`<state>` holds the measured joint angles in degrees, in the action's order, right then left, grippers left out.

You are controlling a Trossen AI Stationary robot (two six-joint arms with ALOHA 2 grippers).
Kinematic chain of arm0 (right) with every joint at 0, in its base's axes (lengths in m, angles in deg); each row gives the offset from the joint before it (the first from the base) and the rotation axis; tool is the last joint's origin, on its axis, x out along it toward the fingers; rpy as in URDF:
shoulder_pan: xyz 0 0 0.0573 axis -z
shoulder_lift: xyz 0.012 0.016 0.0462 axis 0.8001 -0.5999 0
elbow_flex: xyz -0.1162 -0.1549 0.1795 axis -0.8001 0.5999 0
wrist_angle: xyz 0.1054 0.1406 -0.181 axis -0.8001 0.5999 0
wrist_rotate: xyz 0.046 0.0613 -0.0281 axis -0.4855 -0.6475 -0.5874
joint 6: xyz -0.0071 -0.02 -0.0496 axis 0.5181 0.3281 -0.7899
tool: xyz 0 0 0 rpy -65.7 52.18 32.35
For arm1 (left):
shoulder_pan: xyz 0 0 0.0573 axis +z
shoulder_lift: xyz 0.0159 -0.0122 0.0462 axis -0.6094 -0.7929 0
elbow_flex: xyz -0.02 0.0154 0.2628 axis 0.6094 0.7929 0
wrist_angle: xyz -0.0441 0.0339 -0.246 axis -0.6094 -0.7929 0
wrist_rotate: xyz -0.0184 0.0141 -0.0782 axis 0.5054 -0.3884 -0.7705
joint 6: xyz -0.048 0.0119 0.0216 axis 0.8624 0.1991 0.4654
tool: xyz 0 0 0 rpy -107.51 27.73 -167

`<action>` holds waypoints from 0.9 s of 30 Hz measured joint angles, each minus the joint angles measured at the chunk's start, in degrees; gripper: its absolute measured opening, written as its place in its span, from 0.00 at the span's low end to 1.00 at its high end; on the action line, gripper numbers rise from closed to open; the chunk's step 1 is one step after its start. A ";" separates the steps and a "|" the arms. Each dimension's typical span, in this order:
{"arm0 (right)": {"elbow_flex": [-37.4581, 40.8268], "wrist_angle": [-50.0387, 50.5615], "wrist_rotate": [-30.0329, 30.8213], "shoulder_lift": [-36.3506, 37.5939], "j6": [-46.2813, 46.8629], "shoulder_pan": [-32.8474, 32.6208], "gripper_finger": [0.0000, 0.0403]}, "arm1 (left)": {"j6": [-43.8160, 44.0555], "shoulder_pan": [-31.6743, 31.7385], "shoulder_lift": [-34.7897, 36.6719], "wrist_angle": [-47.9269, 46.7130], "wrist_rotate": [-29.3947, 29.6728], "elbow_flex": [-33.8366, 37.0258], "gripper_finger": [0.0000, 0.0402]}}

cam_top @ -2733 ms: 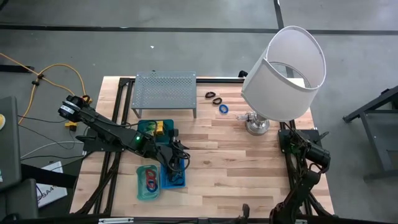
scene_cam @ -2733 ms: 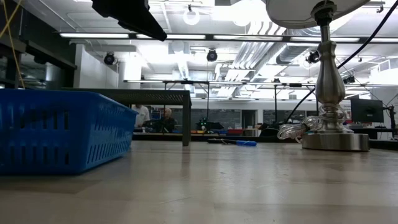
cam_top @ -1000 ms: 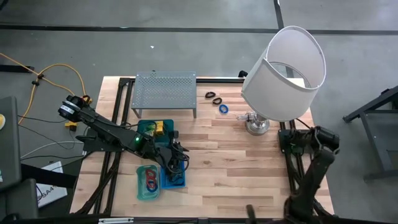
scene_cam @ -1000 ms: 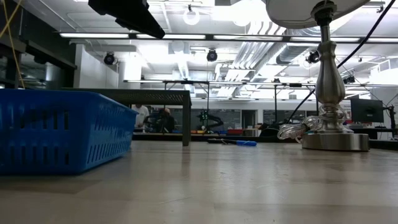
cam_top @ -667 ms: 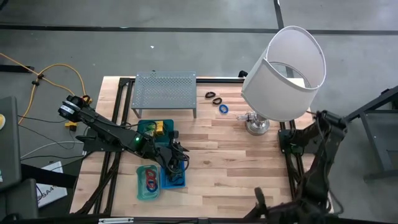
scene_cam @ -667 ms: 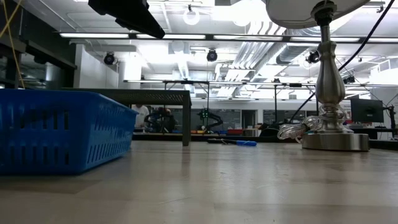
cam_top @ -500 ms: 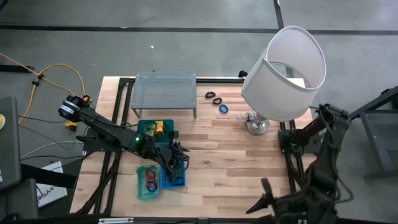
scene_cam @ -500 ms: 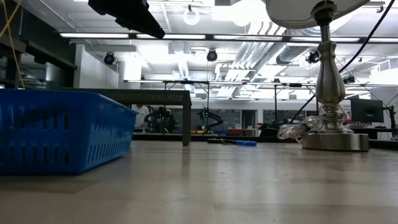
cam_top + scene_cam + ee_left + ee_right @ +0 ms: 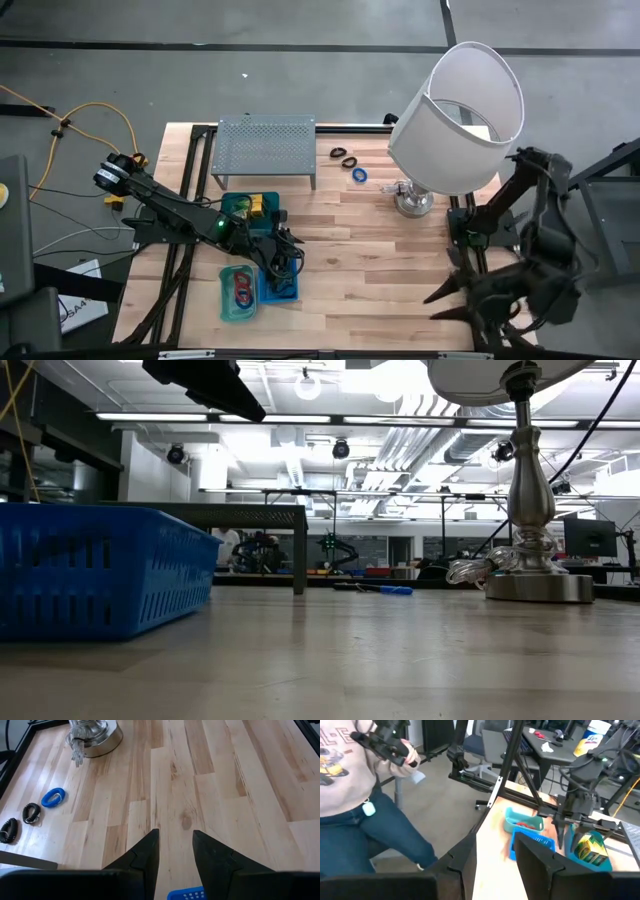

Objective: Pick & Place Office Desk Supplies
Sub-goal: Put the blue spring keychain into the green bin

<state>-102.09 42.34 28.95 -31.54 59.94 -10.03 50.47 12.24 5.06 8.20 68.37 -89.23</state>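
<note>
Pale butcher-block wood forms the table point(image 9: 380, 250). The left gripper point(image 9: 283, 262) hangs over the blue slotted plastic basket point(image 9: 281, 286) at the near left, its two dark fingers point(image 9: 145, 857) parted with only bare wood showing between them, grasping nothing. Beside that basket sits a teal plastic tray point(image 9: 238, 292) with red and blue rings inside, and behind it another teal tray holding a yellow-green packet point(image 9: 261, 206).

Farther back, next to the grey perforated metal rack point(image 9: 265, 148), two black coiled loops point(image 9: 344, 156) and a blue ring point(image 9: 359, 174) lie loose on the wood, close together; the left wrist view shows them near the chrome base of the white-shaded lamp point(image 9: 458, 115).

The right gripper point(image 9: 440, 300) is off the table's near right corner, raised and turned towards the left side, its fingers point(image 9: 536, 855) apart and empty. Its wrist view shows a person in a light sweatshirt and jeans point(image 9: 355, 800) sitting beyond the table edge.
</note>
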 joint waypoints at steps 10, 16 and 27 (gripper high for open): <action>0.00 3.09 6.06 11.81 -0.55 -3.46 0.30 | 0.03 0.07 0.00 0.00 0.01 0.00 0.28; 0.00 3.25 11.54 16.68 -2.01 -3.99 0.30 | 0.94 0.07 0.00 0.06 0.02 0.00 0.28; 0.02 -1.14 9.01 20.86 -3.74 -4.03 0.30 | 1.14 0.53 0.00 0.09 0.02 0.00 0.28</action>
<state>-102.07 41.20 37.97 -10.68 56.20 -14.06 51.60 12.78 5.06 8.29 68.38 -89.23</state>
